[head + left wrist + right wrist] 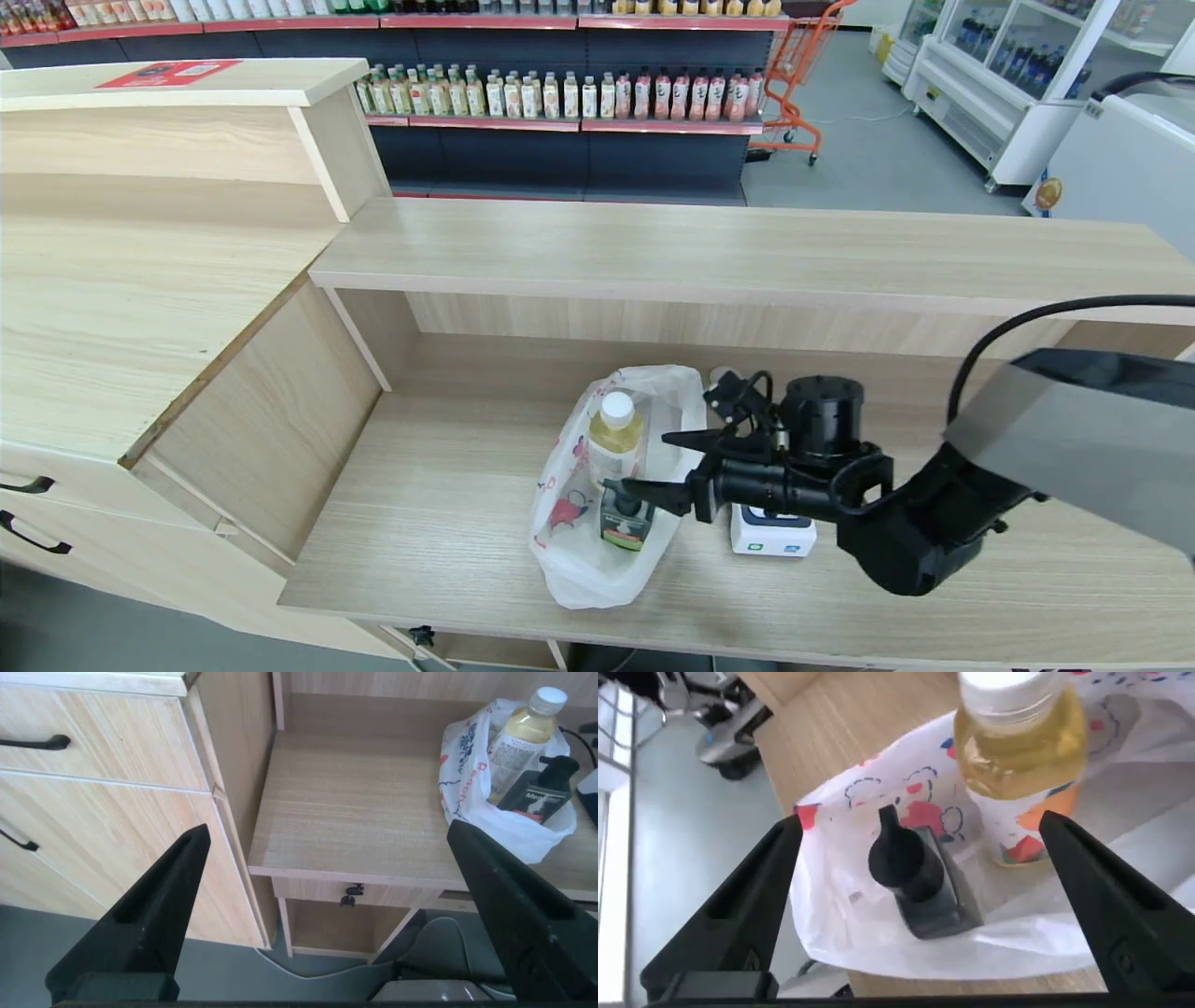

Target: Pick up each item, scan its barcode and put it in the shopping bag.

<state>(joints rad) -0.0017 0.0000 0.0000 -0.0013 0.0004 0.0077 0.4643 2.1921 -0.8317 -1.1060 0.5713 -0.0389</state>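
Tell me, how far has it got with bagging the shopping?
Done: a yellow drink bottle and a black-capped dark bottle sit in the shopping bag. In hand: nothing; the right gripper has its fingers open at the bag's mouth, and the left gripper is open by the drawers. Left: beside the bag sits just the white scanner, so probably little remains.

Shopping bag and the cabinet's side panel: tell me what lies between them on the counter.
Only bare counter: nothing stands between the shopping bag and the cabinet's side panel. The head view and the left wrist view both show it.
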